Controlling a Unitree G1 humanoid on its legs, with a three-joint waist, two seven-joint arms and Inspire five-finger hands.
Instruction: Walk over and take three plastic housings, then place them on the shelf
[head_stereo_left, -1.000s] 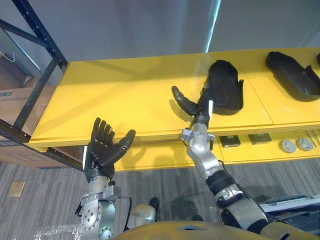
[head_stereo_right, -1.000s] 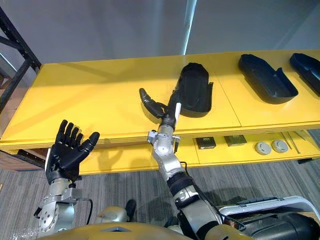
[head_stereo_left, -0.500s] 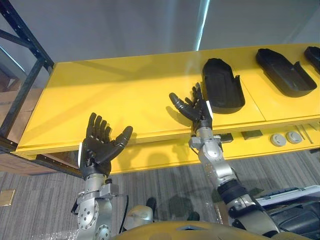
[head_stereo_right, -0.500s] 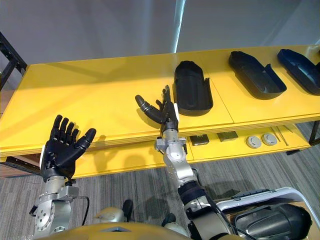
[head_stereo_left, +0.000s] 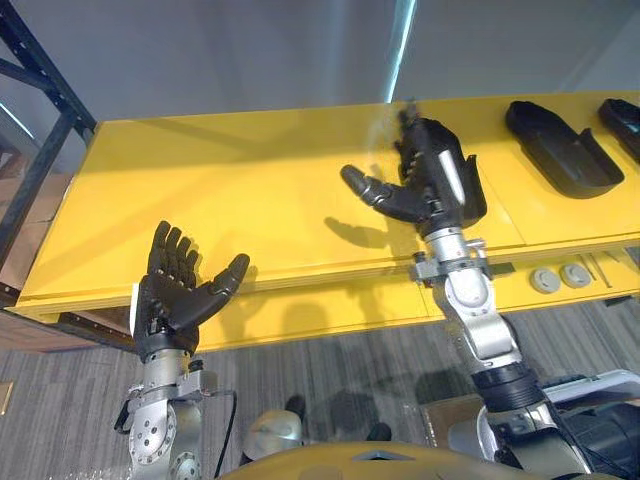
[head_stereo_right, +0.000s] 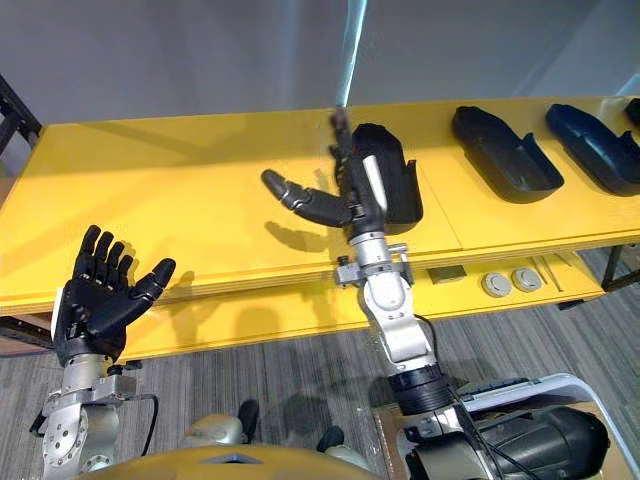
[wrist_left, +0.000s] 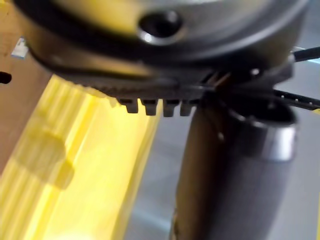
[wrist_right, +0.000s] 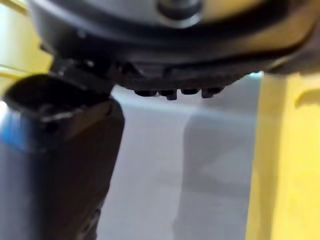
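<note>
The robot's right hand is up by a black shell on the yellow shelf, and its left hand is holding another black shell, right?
Not quite. The left hand holds nothing: it is open with its fingers spread, in front of the shelf's edge, as the left eye view shows. The rest is right: the right hand is up by a black housing on the yellow shelf.

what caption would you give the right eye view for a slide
Right hand open before a black housing on the yellow shelf; left hand open, empty.
</note>
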